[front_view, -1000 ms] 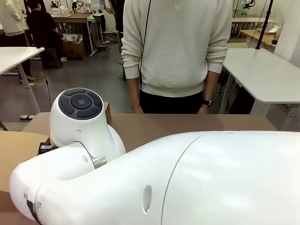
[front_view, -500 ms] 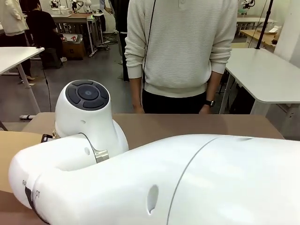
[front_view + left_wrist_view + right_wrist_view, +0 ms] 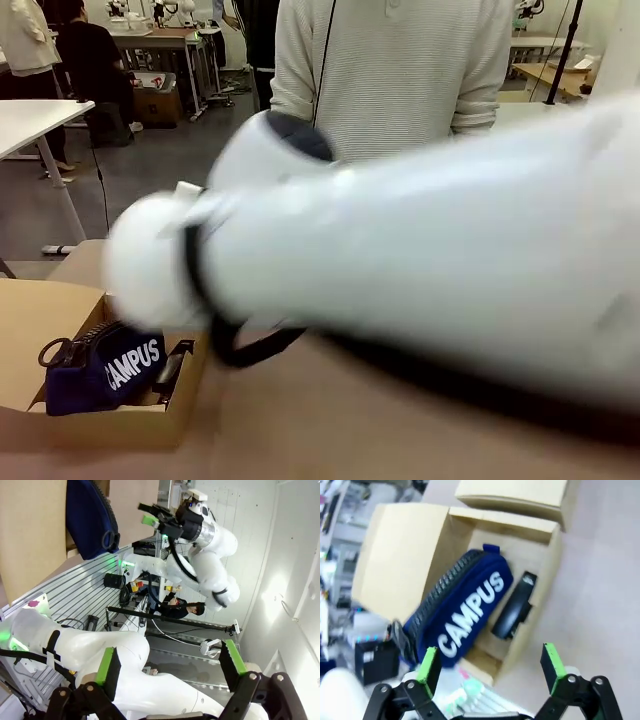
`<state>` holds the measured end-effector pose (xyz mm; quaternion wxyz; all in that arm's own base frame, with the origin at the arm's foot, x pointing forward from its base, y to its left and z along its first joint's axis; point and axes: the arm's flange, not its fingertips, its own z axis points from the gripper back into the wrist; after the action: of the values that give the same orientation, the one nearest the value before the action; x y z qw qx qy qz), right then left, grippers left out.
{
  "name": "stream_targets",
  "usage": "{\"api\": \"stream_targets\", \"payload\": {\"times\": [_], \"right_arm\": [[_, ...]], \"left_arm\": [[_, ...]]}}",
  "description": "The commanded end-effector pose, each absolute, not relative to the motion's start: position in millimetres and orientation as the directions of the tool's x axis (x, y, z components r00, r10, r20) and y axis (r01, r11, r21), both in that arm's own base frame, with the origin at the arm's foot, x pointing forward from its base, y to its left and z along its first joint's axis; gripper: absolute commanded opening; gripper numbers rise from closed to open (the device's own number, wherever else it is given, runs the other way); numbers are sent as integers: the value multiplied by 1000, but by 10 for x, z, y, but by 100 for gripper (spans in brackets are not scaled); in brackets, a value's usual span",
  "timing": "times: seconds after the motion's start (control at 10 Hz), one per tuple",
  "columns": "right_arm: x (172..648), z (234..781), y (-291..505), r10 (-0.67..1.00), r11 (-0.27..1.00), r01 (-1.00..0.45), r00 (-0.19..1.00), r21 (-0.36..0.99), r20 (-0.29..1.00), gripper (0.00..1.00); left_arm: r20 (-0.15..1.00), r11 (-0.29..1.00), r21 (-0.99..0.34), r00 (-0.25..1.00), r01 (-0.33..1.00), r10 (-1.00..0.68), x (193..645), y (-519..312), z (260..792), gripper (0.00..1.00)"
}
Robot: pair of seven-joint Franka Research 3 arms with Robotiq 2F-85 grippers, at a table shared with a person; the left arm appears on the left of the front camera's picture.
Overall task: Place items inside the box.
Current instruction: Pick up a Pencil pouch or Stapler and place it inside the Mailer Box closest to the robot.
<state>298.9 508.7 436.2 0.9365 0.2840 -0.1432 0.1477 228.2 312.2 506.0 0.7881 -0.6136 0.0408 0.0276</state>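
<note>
- Diagonally across the open brown cardboard box [image 3: 395, 550] lies a navy zip pouch [image 3: 465, 602] lettered "CAMPUS" in white, its zip edge toward the box's raised flap.
- Beside the pouch, against the box wall, sits a black stapler [image 3: 514, 609].
- The box stands on the brown tabletop [image 3: 600, 605], near a second, closed cardboard box [image 3: 520, 495].
- Above the open box hangs the right gripper [image 3: 489, 663], its green-padded fingers spread wide with nothing between them.
- The left gripper [image 3: 170, 662] is likewise spread apart and empty, aimed away from the tabletop.
- A blurred white robot arm [image 3: 450, 230] crosses the front view before a person in a cream sweater [image 3: 400, 70].
</note>
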Motion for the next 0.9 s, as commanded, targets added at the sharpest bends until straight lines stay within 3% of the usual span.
{"api": "stream_targets", "payload": {"times": [0.0, 0.4, 0.5, 0.6, 0.8], "right_arm": [[2793, 4933, 4033, 415, 685, -479, 876, 549, 246, 100], [2359, 4958, 3130, 615, 567, -601, 764, 563, 197, 100], [2294, 4863, 3475, 451, 758, -427, 889, 493, 77, 100], [3250, 4558, 4181, 596, 553, -576, 778, 602, 197, 100], [3250, 4558, 4181, 596, 553, -576, 778, 602, 197, 100]], "left_arm": [[-100, 257, -962, 995, -95, -8, 2271, 3121, 5059, 100], [-100, 257, -962, 995, -95, -8, 2271, 3121, 5059, 100], [-100, 257, -962, 995, -95, -8, 2271, 3121, 5059, 100], [-100, 257, -962, 995, -95, -8, 2271, 3121, 5059, 100], [-100, 257, -962, 995, -95, -8, 2271, 3121, 5059, 100]]}}
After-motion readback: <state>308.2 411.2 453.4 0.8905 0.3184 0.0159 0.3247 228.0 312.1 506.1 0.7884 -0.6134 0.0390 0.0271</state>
